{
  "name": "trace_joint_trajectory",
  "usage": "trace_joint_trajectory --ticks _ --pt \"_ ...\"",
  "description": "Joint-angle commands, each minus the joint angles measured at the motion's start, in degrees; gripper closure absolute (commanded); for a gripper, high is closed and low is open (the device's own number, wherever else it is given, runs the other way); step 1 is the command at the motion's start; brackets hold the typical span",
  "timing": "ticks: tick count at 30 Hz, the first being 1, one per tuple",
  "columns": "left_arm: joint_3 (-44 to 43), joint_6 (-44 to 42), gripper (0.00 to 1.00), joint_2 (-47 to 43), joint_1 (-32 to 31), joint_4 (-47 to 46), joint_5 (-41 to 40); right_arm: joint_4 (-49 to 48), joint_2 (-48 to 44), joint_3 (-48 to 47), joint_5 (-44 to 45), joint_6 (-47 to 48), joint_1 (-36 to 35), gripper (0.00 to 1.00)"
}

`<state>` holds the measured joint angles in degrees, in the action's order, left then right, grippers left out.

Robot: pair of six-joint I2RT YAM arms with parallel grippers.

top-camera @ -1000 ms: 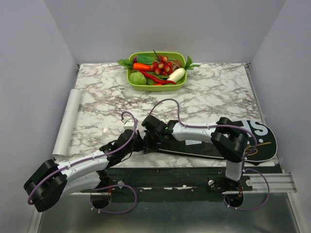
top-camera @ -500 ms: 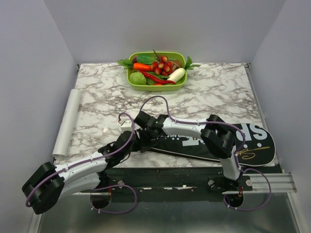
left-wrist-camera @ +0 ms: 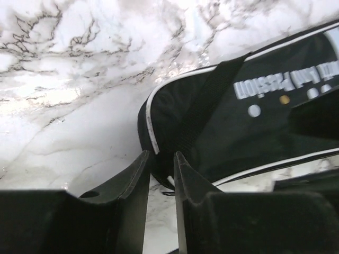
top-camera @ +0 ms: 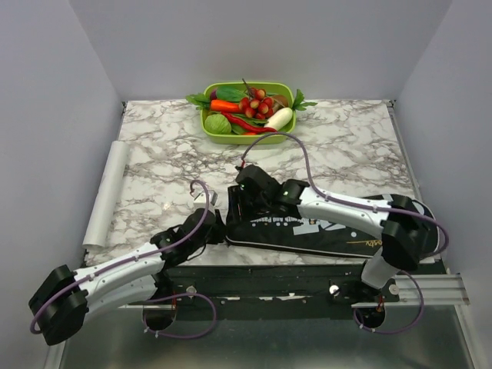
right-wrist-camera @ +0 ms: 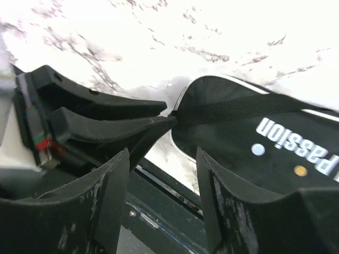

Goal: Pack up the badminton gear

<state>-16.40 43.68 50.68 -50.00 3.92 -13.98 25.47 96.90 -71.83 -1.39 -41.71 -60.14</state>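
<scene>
The long black bag (top-camera: 323, 233) with white lettering lies along the table's near edge, its narrow end pointing left. My left gripper (top-camera: 218, 226) sits at that narrow end. In the left wrist view its fingers (left-wrist-camera: 160, 155) stand a little apart, with the bag's (left-wrist-camera: 249, 127) white-piped tip and its strap just beyond them and marble showing through the gap. My right gripper (top-camera: 241, 202) hovers over the same end. The right wrist view shows it (right-wrist-camera: 162, 151) wide open and empty above the bag (right-wrist-camera: 254, 143), with the left gripper (right-wrist-camera: 170, 112) touching the strap end.
A green tray (top-camera: 247, 139) of toy vegetables stands at the back centre. A white roll (top-camera: 108, 192) lies along the table's left edge. The dark front rail (top-camera: 307, 273) runs just below the bag. Grey walls close in on three sides.
The right gripper has opened wide and has risen higher over the bag's narrow end. The bag now lies flatter along the edge. The left fingers have parted slightly.
</scene>
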Motion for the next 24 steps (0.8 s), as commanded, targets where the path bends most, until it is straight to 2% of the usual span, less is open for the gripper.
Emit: trace_joint_trajectory --ticks 1,2,3,4,5,6,8,13,24 --pt "-4.9 -2.1 0.61 -5.3 -0.3 9.0 -3.4 1.6 -7.0 1.5 10.2 3.8 0.1 0.32" --pt "-6.5 -2.9 0.53 -6.0 -0.2 9.8 -4.3 4.1 -8.2 0.7 11.6 4.5 0.1 0.29" --pt "-7.3 -3.4 0.38 -7.1 -0.2 11.4 -5.1 5.4 -8.7 0.3 13.0 5.3 0.3 0.24" --pt "-8.2 -3.8 0.31 -7.5 -0.2 12.1 -6.1 6.6 -9.4 0.0 15.8 6.5 0.3 0.13" --pt "-9.9 -4.3 0.24 -7.9 -0.1 12.7 -6.3 7.4 -10.2 0.2 17.0 7.2 0.5 0.08" --pt "-10.7 -5.2 0.02 -8.1 -0.1 13.6 -6.4 7.3 -12.6 1.3 18.2 7.6 0.6 0.06" --pt "-13.0 -5.6 0.01 -8.0 -0.1 14.6 -6.7 6.3 -15.4 3.0 21.1 7.6 1.3 0.02" --pt "-15.9 -6.7 0.01 -6.8 -0.1 16.7 -7.5 6.1 -23.4 5.4 26.0 11.4 3.3 0.00" --pt "-19.1 -7.1 0.01 -6.9 -0.1 18.1 -9.2 14.3 -25.4 2.3 33.6 13.5 3.4 0.00"
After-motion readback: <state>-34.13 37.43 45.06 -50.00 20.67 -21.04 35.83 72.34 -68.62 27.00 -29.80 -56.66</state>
